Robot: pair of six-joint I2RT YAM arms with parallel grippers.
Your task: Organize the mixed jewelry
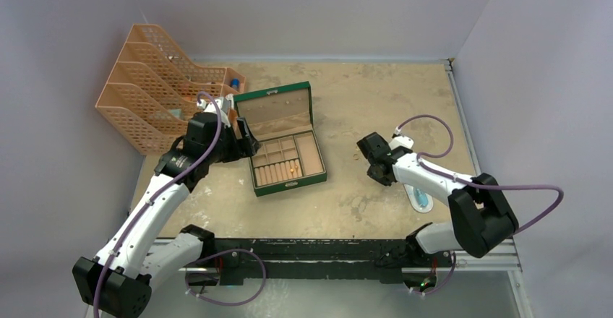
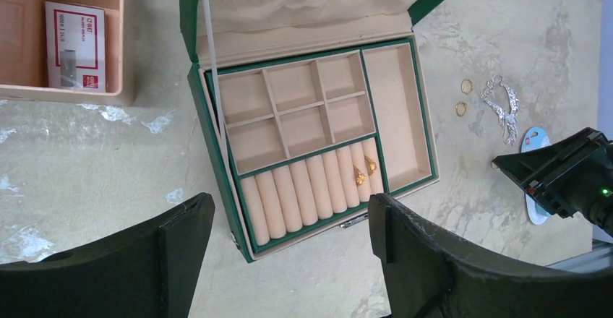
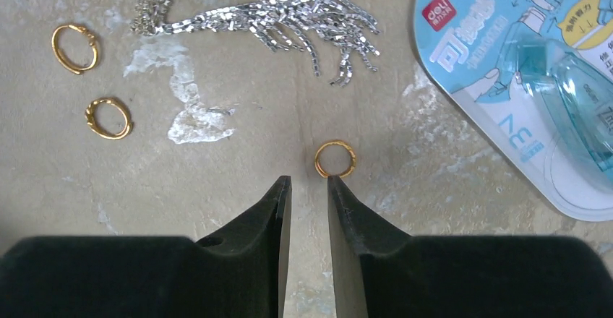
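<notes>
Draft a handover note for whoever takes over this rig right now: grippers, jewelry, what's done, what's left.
Left gripper: jaws wide open, empty, at the left edge of the green box.
Right gripper: jaws narrowly apart, empty, just short of a gold ring on the table.
Done: two gold pieces sit in the box's ring rolls.
Left: that ring, two more gold rings and the silver chain tangle, all loose on the table beside the blue packet.
</notes>
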